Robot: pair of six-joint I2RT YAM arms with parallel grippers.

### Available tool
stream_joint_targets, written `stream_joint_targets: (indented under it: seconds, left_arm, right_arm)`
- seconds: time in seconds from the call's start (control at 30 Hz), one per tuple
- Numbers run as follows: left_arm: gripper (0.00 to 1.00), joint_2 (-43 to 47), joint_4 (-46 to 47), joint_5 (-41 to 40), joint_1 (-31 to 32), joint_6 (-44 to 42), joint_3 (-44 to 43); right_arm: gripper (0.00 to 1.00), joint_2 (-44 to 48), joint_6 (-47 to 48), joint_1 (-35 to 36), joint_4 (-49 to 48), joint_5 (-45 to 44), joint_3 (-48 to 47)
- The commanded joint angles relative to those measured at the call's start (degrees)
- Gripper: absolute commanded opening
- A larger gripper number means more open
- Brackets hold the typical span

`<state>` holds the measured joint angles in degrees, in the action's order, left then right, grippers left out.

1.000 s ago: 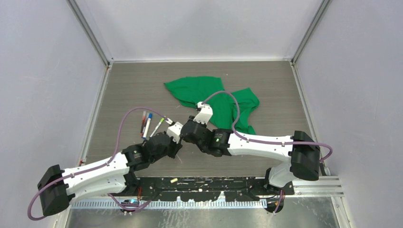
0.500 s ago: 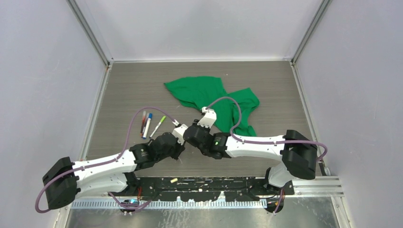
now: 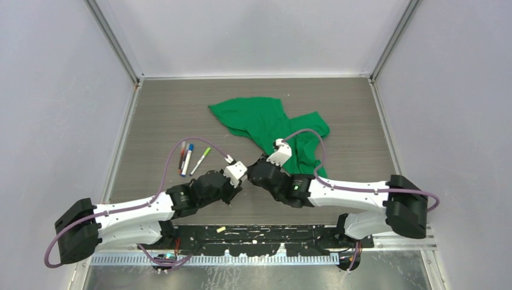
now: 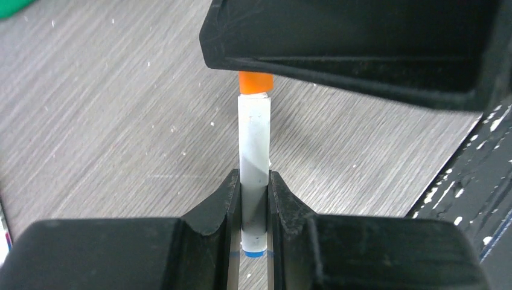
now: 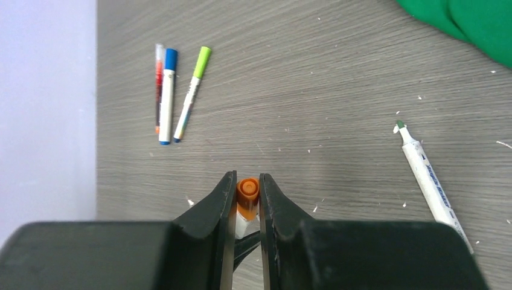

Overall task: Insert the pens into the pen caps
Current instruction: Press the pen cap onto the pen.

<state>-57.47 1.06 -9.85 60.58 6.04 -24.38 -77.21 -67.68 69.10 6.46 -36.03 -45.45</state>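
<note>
My left gripper [image 4: 254, 199] is shut on a white-barrelled pen [image 4: 253, 151] with a blue rear end, held upright in the left wrist view. An orange pen cap [image 4: 254, 83] sits on the pen's far end. My right gripper [image 5: 246, 192] is shut on that orange cap [image 5: 247, 188], with the white barrel showing just below it. From above, the two grippers meet nose to nose, left gripper [image 3: 237, 181] and right gripper [image 3: 252, 176], above the near middle of the table. Three capped pens [image 3: 191, 159] lie side by side at the left. An uncapped green-tipped pen [image 5: 427, 178] lies on the table.
A crumpled green cloth [image 3: 265, 119] lies behind the grippers, towards the back centre. The three capped pens [image 5: 172, 93] lie close to the left wall. A small pale piece [image 3: 221, 229] rests on the black base rail. Grey walls close in the table on three sides.
Both arms have shifted to the right and slightly nearer, keeping the grippers together. The right wrist now lies lower and further right. Neither grip has changed.
</note>
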Motion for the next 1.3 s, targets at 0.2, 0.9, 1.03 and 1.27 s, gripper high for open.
stream_joint_targets:
  seconds: [0.2, 0.9, 1.03, 1.27]
  left_arm:
    - [0.0, 4.0, 25.4, -3.96, 0.48, -2.03, -5.43]
    - [0.0, -3.94, 32.75, -9.59, 0.86, 1.0, -9.55]
    - [0.0, -6.09, 35.28, -8.72, 1.53, 0.14, -9.41]
    - [0.0, -8.24, 36.81, -10.05, 3.35, -2.63, -9.65]
  right_arm:
    - [0.0, 3.8, -0.99, 1.66, 4.16, 9.94, -0.05]
    - [0.0, -5.39, -3.17, 5.4, -2.86, 12.55, 0.66]
    - [0.0, -5.4, -3.46, 5.21, -2.45, 11.51, -0.44]
    - [0.0, -6.94, -7.72, 5.24, -7.3, 13.46, 1.36]
